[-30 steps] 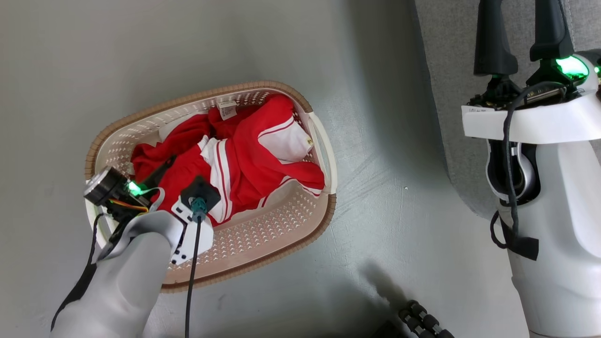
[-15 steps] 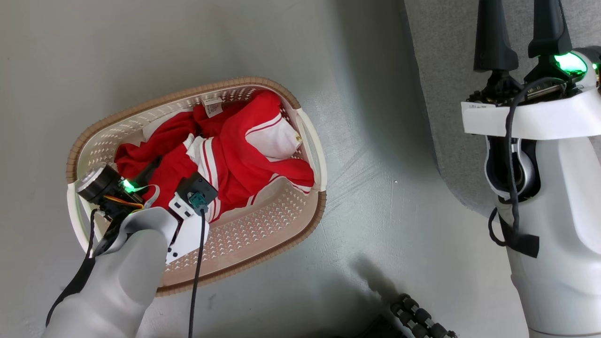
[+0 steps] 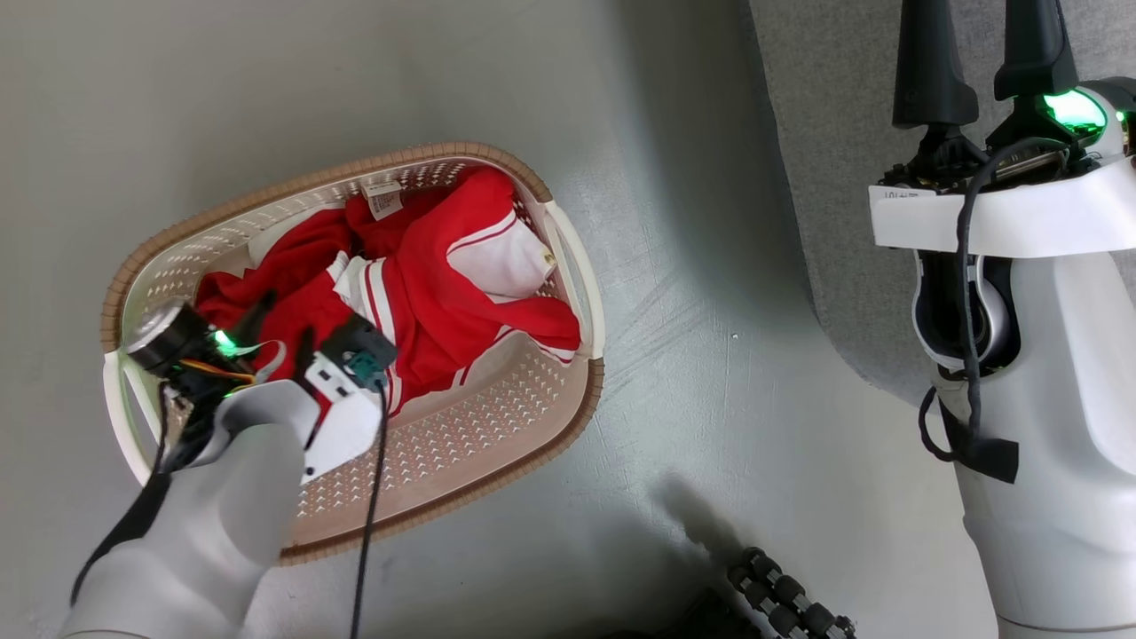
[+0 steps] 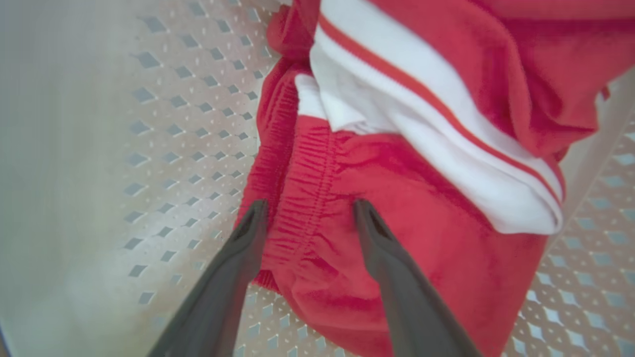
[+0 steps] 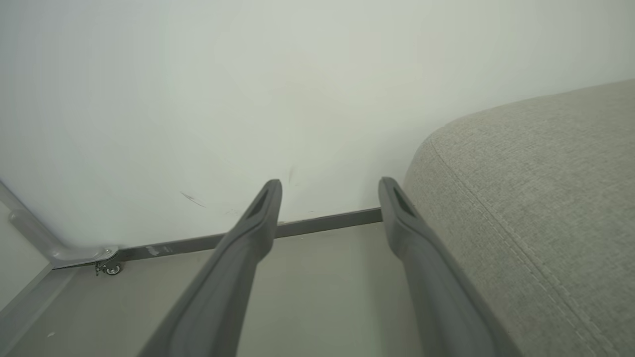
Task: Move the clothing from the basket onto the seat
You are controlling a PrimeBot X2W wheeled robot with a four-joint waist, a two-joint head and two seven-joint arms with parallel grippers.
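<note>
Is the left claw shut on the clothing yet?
No, the left claw stands open, its fingers either side of the clothing at its gathered red band.

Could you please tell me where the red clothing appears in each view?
Head view: clothing heaped in the basket, left of centre.
Left wrist view: clothing at centre and right, left gripper open astride its gathered edge.
Right wrist view: faces the seat instead.
Shared landmark: the basket's perforated wall.

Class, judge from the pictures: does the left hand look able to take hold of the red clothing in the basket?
Probably yes. The left hand is in the basket, open fingers straddling a gathered edge of the clothing; nothing blocks it.
</note>
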